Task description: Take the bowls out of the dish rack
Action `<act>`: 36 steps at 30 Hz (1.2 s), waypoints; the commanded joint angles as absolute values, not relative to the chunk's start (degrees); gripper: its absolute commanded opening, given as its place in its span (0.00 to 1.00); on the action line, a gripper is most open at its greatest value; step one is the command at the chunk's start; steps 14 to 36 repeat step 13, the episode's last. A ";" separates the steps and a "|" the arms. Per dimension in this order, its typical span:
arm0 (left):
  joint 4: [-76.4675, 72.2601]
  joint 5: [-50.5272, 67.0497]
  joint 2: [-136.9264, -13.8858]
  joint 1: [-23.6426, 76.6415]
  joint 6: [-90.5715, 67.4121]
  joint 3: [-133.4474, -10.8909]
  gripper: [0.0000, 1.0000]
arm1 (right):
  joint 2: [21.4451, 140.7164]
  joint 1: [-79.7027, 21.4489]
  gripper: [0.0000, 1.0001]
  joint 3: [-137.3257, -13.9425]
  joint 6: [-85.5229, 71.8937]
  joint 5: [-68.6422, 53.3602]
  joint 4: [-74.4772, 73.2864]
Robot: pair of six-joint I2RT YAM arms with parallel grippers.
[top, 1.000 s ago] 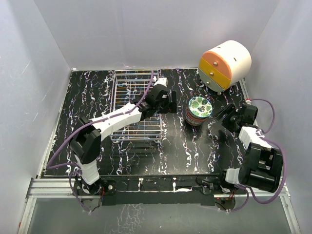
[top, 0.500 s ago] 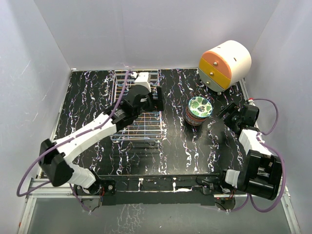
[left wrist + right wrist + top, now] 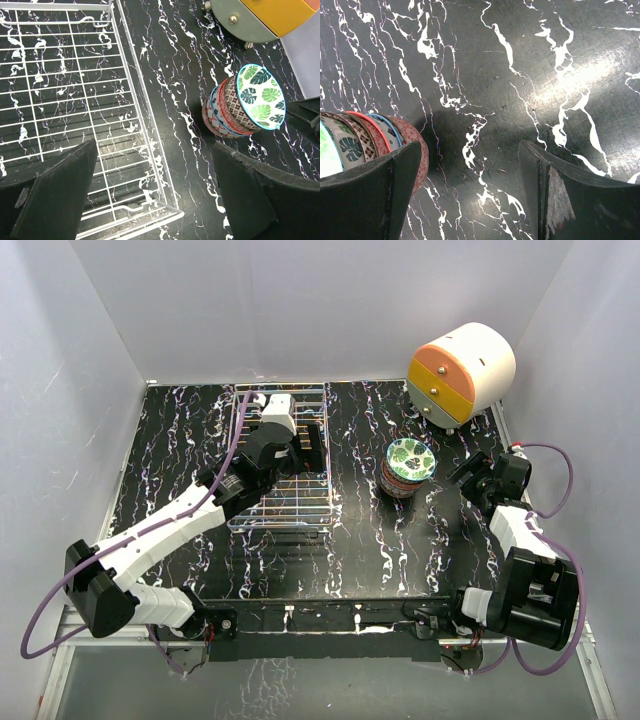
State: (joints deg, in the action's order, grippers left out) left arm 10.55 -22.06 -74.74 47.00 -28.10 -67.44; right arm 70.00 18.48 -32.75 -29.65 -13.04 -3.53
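Observation:
Several bowls [image 3: 407, 468] stand nested in one stack on the black marbled table, right of the dish rack [image 3: 285, 505], with a green-leaf bowl on top. The silver wire rack has no bowl in it. My left gripper [image 3: 312, 445] hangs open over the rack's right rim, holding nothing. Its wrist view shows the rack [image 3: 60, 85] on the left, the stack [image 3: 245, 102] on the right, and the left gripper [image 3: 155, 172] above the rim. My right gripper [image 3: 468, 478] is open just right of the stack. In its view the right gripper [image 3: 470, 167] is over bare table, beside the bowls [image 3: 375, 142].
A white-and-orange cylindrical drawer unit [image 3: 462, 372] stands at the back right corner, also seen in the left wrist view [image 3: 255, 20]. White walls close in the table on three sides. The left arm stretches diagonally across the table's left half.
My left gripper has drawn back left from beside the stack to the rack's right rim, and its arm has swung out to the left. The right gripper has opened wider and eased right.

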 commanded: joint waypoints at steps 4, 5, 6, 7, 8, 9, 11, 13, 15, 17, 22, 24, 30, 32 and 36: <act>10.13 -22.91 -73.62 46.76 -26.98 -66.68 0.97 | 70.24 18.46 0.80 -32.80 -29.36 -11.35 -0.76; 10.07 -22.79 -73.57 46.76 -26.98 -66.56 0.97 | 70.45 18.46 0.80 -32.93 -29.36 -11.22 -0.86; 10.07 -22.56 -73.69 46.76 -26.98 -66.54 0.97 | 70.53 18.46 0.80 -32.96 -29.36 -11.18 -1.00; 10.17 -22.36 -73.76 46.71 -26.98 -66.56 0.97 | 70.64 18.46 0.80 -33.04 -29.36 -11.16 -1.05; 10.19 -22.14 -73.86 46.68 -26.98 -66.68 0.97 | 70.77 18.46 0.80 -33.16 -29.58 -11.16 -1.08; 10.30 -22.02 -74.07 46.66 -26.92 -66.77 0.97 | 71.29 18.46 0.78 -33.40 -29.57 -11.10 -1.11; 10.52 -21.94 -74.28 46.60 -26.62 -67.09 0.97 | 72.41 18.45 0.78 -34.33 -29.21 -11.16 -2.09; 10.39 -21.84 -74.43 46.63 -26.46 -67.32 0.97 | 73.22 18.46 0.78 -35.25 -29.17 -10.34 -3.65; 10.39 -21.84 -74.43 46.63 -26.46 -67.32 0.97 | 73.22 18.46 0.78 -35.25 -29.17 -10.34 -3.65; 10.39 -21.84 -74.43 46.63 -26.46 -67.32 0.97 | 73.22 18.46 0.78 -35.25 -29.17 -10.34 -3.65; 10.39 -21.84 -74.43 46.63 -26.46 -67.32 0.97 | 73.22 18.46 0.78 -35.25 -29.17 -10.34 -3.65; 10.39 -21.84 -74.43 46.63 -26.46 -67.32 0.97 | 73.22 18.46 0.78 -35.25 -29.17 -10.34 -3.65; 10.39 -21.84 -74.43 46.63 -26.46 -67.32 0.97 | 73.22 18.46 0.78 -35.25 -29.17 -10.34 -3.65; 10.39 -21.84 -74.43 46.63 -26.46 -67.32 0.97 | 73.22 18.46 0.78 -35.25 -29.17 -10.34 -3.65; 10.39 -21.84 -74.43 46.63 -26.46 -67.32 0.97 | 73.22 18.46 0.78 -35.25 -29.17 -10.34 -3.65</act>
